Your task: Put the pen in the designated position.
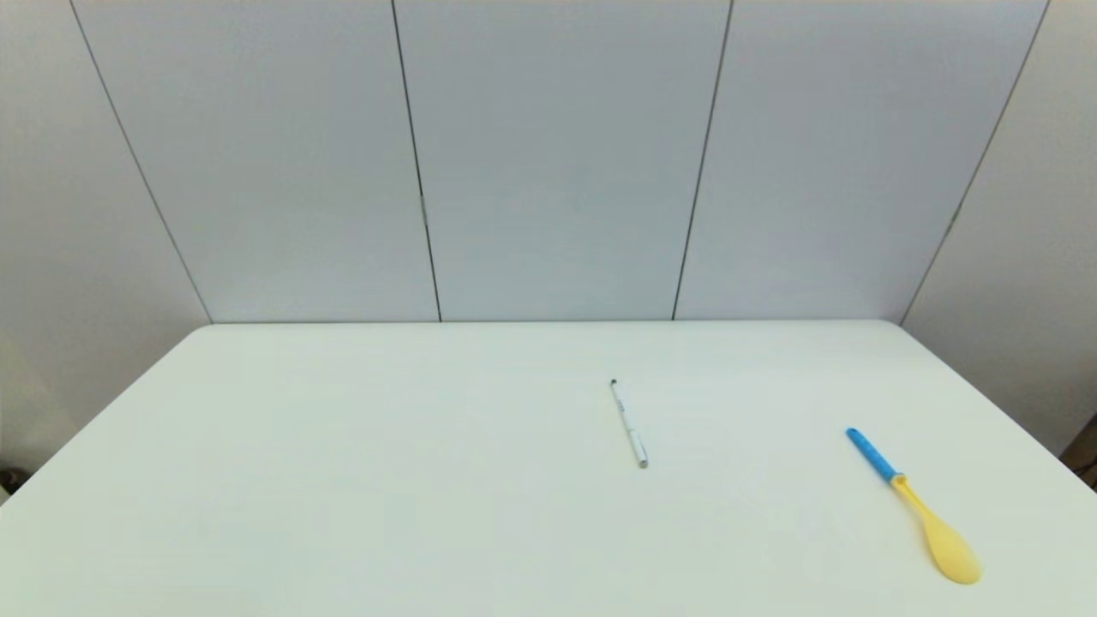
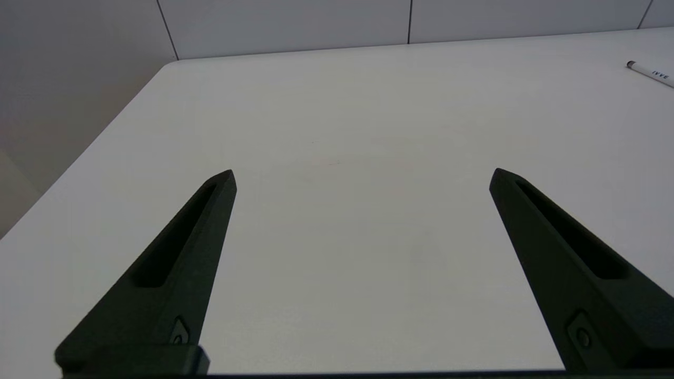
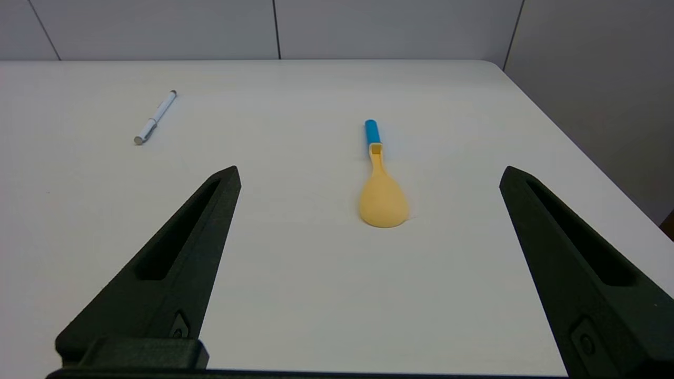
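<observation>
Pen [image 2: 651, 71] cut off at left-wrist frame edge.

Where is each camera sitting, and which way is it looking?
Head view: up on the robot's head, facing forward and down at the table; no arm shows.
Left wrist view: behind the left gripper, open over bare tabletop; two black fingers show.
Right wrist view: behind the right gripper, open, facing the spoon.
Shared: all three show the pen; head and right wrist views share the spoon.
</observation>
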